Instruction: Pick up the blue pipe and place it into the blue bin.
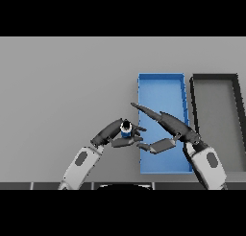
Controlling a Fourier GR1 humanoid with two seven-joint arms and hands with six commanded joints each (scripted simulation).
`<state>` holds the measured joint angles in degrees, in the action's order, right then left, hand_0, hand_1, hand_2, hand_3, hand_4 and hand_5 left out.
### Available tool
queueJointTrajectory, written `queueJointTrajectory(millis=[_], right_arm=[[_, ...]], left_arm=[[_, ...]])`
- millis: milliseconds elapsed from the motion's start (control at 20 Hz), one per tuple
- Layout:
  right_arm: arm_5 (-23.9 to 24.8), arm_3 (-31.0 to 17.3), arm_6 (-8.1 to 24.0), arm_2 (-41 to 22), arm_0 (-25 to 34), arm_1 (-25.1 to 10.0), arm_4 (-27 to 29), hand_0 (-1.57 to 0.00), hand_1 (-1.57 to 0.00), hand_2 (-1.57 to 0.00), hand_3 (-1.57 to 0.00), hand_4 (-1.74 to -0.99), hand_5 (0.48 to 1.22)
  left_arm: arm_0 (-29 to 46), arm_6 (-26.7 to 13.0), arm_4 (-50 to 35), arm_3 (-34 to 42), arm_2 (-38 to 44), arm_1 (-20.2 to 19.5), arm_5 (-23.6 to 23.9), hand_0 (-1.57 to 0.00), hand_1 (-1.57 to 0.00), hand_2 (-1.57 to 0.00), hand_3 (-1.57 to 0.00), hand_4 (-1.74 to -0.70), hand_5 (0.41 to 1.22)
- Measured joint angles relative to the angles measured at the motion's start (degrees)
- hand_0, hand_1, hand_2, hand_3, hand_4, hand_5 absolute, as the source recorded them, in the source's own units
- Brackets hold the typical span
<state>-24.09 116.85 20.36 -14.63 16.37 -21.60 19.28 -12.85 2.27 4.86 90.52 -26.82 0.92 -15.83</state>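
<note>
Left hand [116, 132] has dark fingers curled round the blue pipe [126, 132], thumb below it, pinch grip; pipe shows as a short blue stub with a dark-and-white end facing up, held just off the bin's left wall, at about 9 o'clock from the blue bin [161, 79]. Cannot tell if the pipe is lifted clear of the grey table [62, 86] or resting on it. Right hand [161, 121] is over the bin, fingers straight and stretched toward 10 o'clock, thumb stuck out at 8 o'clock, holding nothing, tips near the pipe but apart from it. Black bin [215, 77] sits at 3 o'clock of the blue one, just beside. Likely step: right hand closes round the pipe and takes it from the left hand. Risks: the outstretched right fingers lie close to the left hand, which may bump them; pipe held near one end may tilt or slip; a low carry may catch the bin wall and shove the bin.
</note>
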Motion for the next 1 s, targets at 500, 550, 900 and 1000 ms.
queueJointTrajectory(millis=[500,550,900,1000], right_arm=[[-2.2,-6.8,6.7,-6.0,13.2,5.3,-0.1,-0.03,-0.04,-0.09,0.0,-1.184,0.516],[-2.5,-7.9,6.4,-6.2,14.2,5.9,-0.2,-0.03,-0.06,-0.11,-0.01,-1.192,0.507],[-4.5,-12.0,6.0,-8.0,17.6,8.9,-0.8,-1.01,-1.02,-1.04,-0.87,-1.514,0.55],[-3.6,-11.3,5.0,-9.0,16.9,9.6,0.6,-1.22,-1.22,-1.23,-1.02,-1.581,0.65]], left_arm=[[-0.4,-1.1,0.5,-0.8,3.0,1.8,-3.1,-1.57,-1.57,-1.57,-1.57,-1.47,1.221],[0.0,-0.3,1.1,-0.9,3.0,1.6,-3.4,-1.57,-1.57,-1.57,-1.57,-1.47,1.221],[1.5,-4.2,2.1,0.4,2.9,1.6,-4.6,-1.57,-1.57,-1.57,-1.57,-1.64,1.221],[2.1,-3.8,1.5,0.7,2.8,2.2,-4.7,-1.57,-1.57,-1.57,-1.52,-1.68,1.221]])
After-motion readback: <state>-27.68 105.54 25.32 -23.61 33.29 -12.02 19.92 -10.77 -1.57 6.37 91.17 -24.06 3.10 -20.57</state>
